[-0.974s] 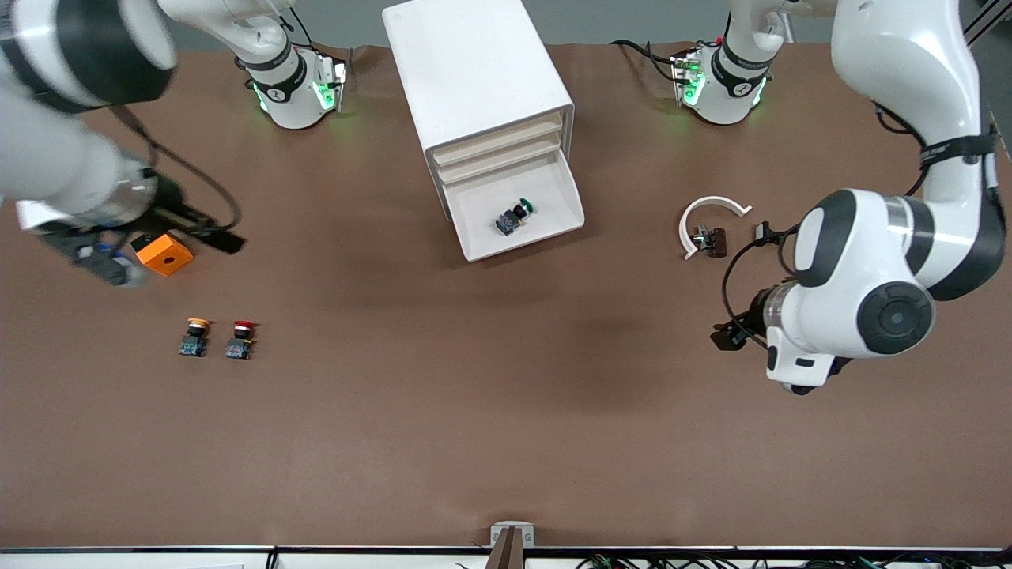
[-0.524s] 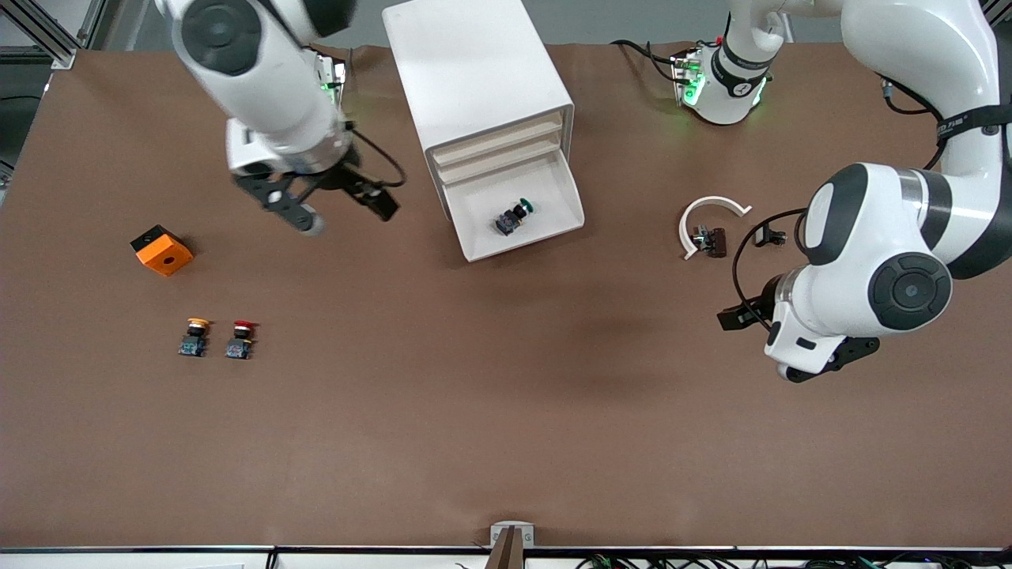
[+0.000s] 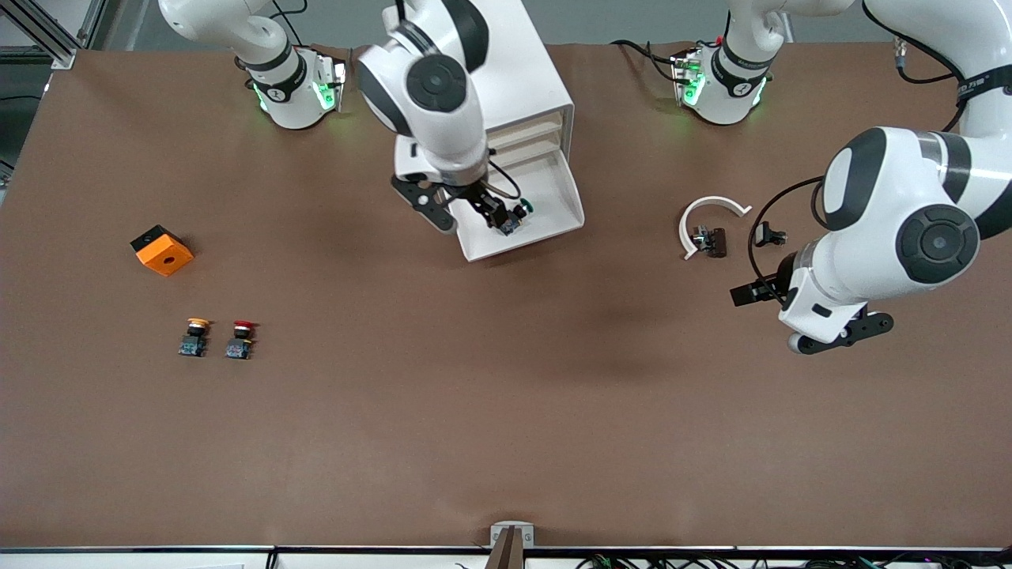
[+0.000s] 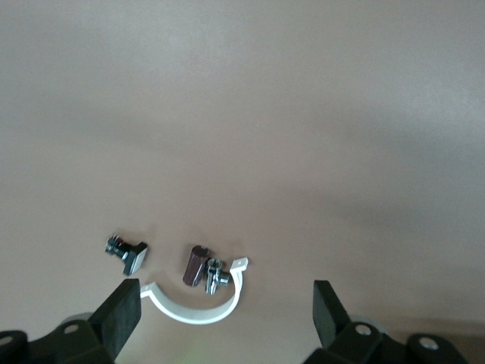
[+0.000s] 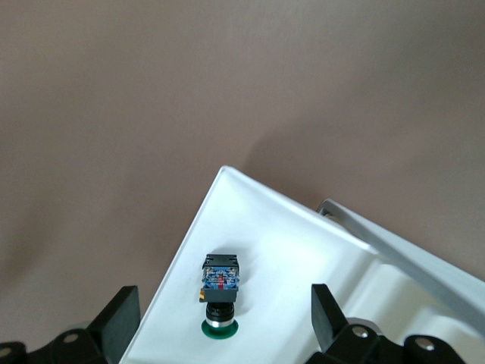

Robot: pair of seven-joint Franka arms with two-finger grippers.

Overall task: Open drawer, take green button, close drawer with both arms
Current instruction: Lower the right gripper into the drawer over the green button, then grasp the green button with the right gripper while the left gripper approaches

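The small green-capped push button [image 5: 219, 292] lies on its side in the pulled-out shallow white plastic drawer [image 3: 553, 207] of the tall white cabinet [image 3: 474, 71]. The right tool [image 3: 466, 212] hovers over it, fingers spread wide, empty. The left tool [image 3: 842, 336] waits over the brown counter [image 3: 506, 411], wide open, empty.

you're looking at a robotics lab: two white arms [image 3: 427, 87] bolted along one edge of a brown-covered table [image 3: 506, 411], aluminium framing at a corner, cable bundles along the front edge, and small test parts laid out on it.
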